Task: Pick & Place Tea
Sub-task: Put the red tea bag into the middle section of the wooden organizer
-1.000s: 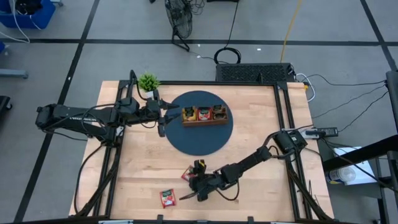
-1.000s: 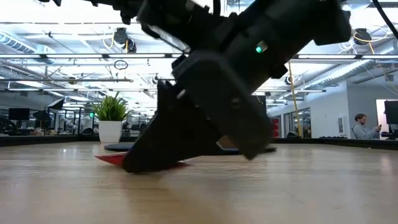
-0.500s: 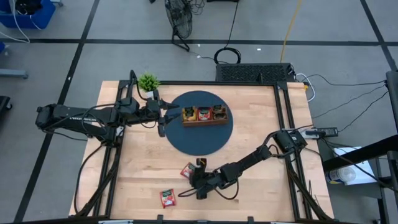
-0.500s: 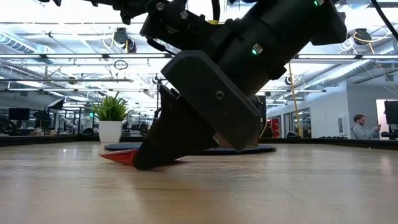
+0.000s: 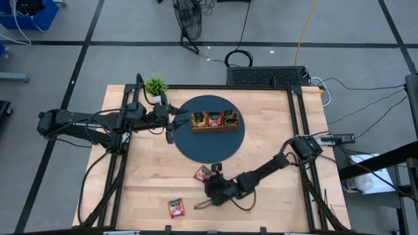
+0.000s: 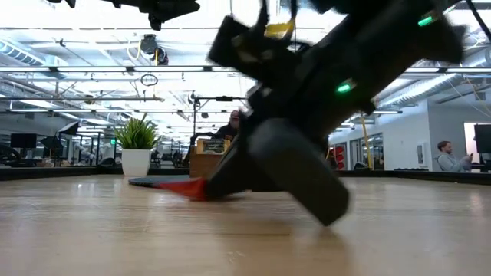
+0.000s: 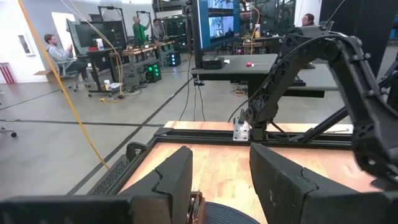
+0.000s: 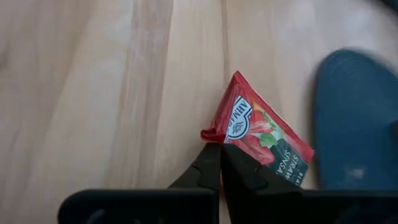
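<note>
The right pincer (image 8: 219, 163) is pressed together on one corner of a red tea sachet (image 8: 258, 137), low over the table (image 5: 150, 183) near its front, just short of the round dark mat (image 5: 212, 151). The bite takes only the sachet's edge, and the packet tilts up from the wood. In my judgement the grip is thin: a quick lift or swing could let the sachet slip or twist free, and a dragged corner could catch on the mat's rim. The sachet's label shows strawberries and white lettering, only partly readable; a fragment resembling "STRAW" can be made out, the brand mark only in part, as "AHM". A second red sachet (image 5: 176, 207) lies apart, nearer the table's front edge. The wooden tray (image 5: 214, 121) sits on the mat's far side with sachets in its compartments. The left pincer (image 7: 221, 180) waits beside the tray, fingers spread, holding nothing.
</note>
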{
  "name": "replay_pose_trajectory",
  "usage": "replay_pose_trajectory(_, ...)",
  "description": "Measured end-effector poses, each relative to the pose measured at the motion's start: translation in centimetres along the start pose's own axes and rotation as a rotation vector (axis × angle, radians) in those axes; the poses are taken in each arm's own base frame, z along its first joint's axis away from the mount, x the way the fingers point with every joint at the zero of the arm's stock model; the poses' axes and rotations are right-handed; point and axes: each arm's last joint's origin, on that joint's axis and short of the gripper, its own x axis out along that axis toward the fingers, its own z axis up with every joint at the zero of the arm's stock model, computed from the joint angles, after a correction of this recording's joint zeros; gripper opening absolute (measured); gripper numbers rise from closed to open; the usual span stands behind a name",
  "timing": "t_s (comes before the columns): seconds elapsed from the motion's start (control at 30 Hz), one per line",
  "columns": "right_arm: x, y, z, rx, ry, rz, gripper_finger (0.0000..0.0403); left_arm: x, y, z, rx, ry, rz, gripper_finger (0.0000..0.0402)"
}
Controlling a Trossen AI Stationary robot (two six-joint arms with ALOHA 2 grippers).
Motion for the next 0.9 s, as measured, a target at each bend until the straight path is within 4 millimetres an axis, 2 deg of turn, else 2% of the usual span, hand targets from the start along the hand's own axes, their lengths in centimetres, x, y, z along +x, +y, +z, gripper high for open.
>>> replay_pose_trajectory(0.17,-3.2,2.5,0.1,-0.280,-0.030,-0.071,0.0000,0.0,0.0,0.0,0.000,-0.001,0.000,0.0163)
replay_pose_trajectory(0.3,-5.4,4.6,-0.3,-0.685,-0.028,-0.254,0.0000,0.0,0.0,0.0,0.000,0.000,0.000,0.0163)
replay_pose_trajectory(0.37,-6.1,5.2,-0.7,-0.861,0.001,-0.354,0.0000,0.0,0.0,0.0,0.000,0.000,0.000,0.0164)
replay_pose_trajectory(0.47,-6.3,5.0,-0.9,-0.982,0.066,-0.495,0.0000,0.0,0.0,0.0,0.000,0.000,0.000,0.0164)
replay_pose_trajectory(0.57,-6.1,4.6,-1.1,-1.029,0.127,-0.590,0.0000,0.0,0.0,0.0,0.000,0.000,0.000,0.0164)
replay_pose_trajectory(0.7,-5.8,3.7,-0.9,-0.955,0.131,-0.605,0.0000,0.0,0.0,0.0,0.000,0.000,0.001,0.0164)
replay_pose_trajectory(0.8,-5.2,2.4,-0.8,-0.853,0.099,-0.498,0.0000,0.0,0.0,0.2,-0.003,-0.020,0.002,0.0163)
replay_pose_trajectory(0.9,-4.1,0.0,-1.1,-0.759,0.056,-0.329,0.0000,0.0,0.0,0.4,-0.006,-0.041,0.003,0.0163)
